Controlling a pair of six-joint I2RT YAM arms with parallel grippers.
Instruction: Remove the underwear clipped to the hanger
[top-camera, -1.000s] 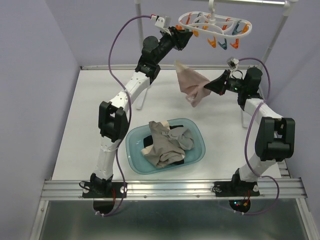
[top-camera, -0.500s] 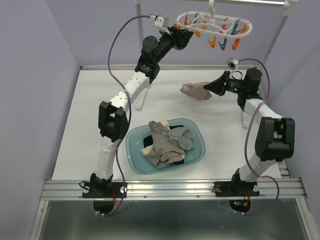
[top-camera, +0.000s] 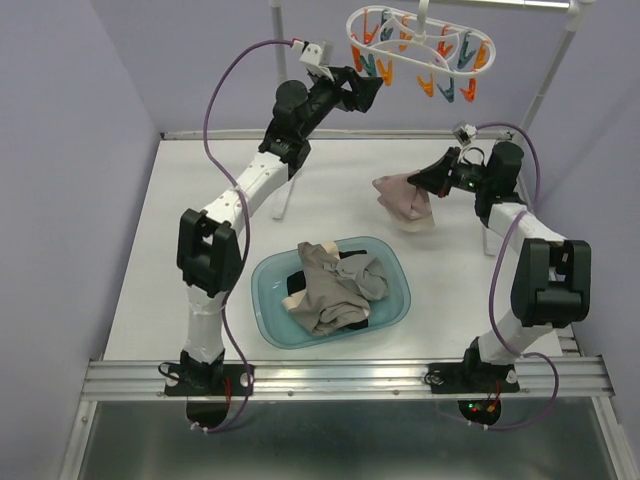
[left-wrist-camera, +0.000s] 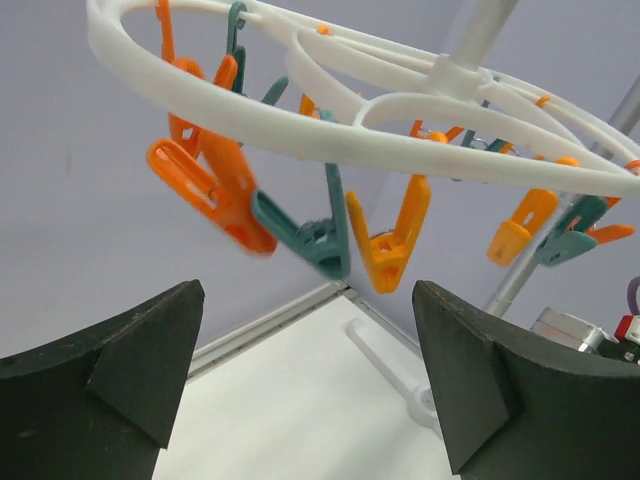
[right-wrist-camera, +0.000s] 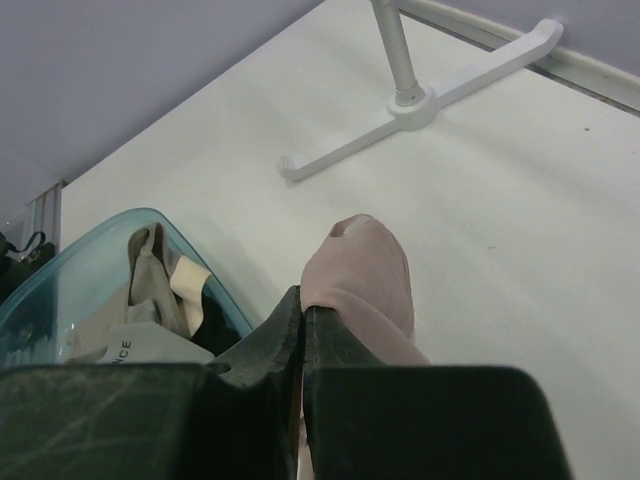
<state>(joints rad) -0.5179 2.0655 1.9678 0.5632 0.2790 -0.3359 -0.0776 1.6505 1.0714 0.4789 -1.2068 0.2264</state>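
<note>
Underwear (top-camera: 405, 200) in grip of right gripper (top-camera: 428, 182)

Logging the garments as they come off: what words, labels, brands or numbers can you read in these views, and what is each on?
"NCE": the end of a word, printed on a pale cloth lying in the teal basin; its start is hidden.
No print shows on the hanger, its clothespins or the pink underwear.
The top view shows no text large enough to read.
</note>
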